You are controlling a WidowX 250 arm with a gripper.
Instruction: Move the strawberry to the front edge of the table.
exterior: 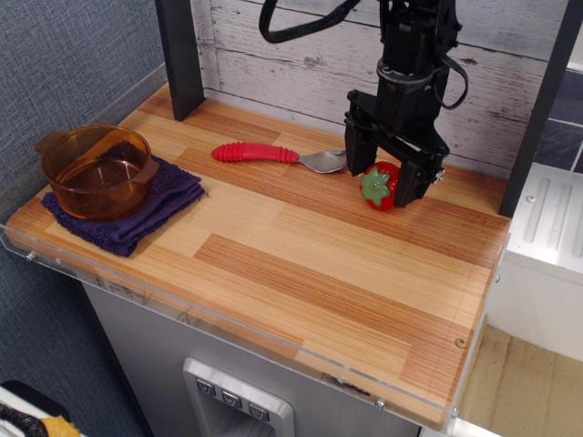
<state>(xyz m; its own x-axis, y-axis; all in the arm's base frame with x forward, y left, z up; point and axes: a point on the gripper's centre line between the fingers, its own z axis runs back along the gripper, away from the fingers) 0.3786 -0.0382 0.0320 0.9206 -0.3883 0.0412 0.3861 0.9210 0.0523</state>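
1. Only one view here, looking down across the surface (pixel 301 264). The strawberry (pixel 380 186) sits near the back wall, just right of the spoon (pixel 273 155).
2. The end effector (pixel 387 180) is down around the strawberry, its jaws spread with one on either side, not closed on it.
3. I'd say this is the grasp step. Next it needs to close, lift, and carry the fruit toward the near edge.
4. A pot (pixel 96 170) rests on a cloth (pixel 164 196) at the left.
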